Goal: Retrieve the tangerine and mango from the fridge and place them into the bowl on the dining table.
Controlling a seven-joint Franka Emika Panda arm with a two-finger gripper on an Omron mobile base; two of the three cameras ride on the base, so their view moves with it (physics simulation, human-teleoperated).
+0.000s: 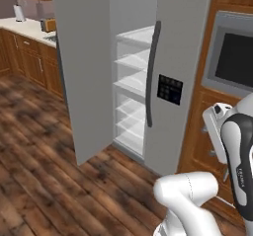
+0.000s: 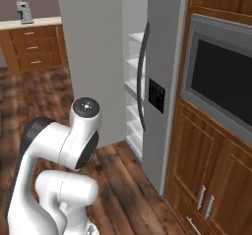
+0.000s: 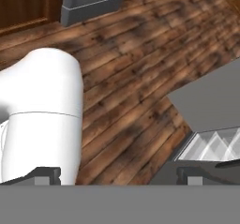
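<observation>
Fridge: tall, light grey; left door swung wide, right door closed with its long dark handle and black dispenser panel; stands ahead of the hand and to one side, well apart from it.
Shelves: clear, white-lit, stacked in the open compartment; bare as far as these angles reach.
Tangerine, mango: not made out on any visible shelf; position cannot be told.
Gripper: two dark fingertips set wide apart at the bottom of the hand view, nothing between them; pointed down at the wooden floor.
Step in hand: judged as the approach to the open compartment, nothing grasped yet.
Doing it well: raise and turn the hand toward the shelves before reaching; enter through the gap between open door and closed door, clear of the door edge; locate the fruit first, then close on it squarely and gently, since round fruit rolls.
Left base view: widest look into the compartment, several shelf levels.
Right base view: narrower slit of shelves, plus built-in oven and wooden cabinet doors beside the fridge.
Hand view: the open compartment's lower clear shelves beyond the right fingertip, also seen from the base.
</observation>
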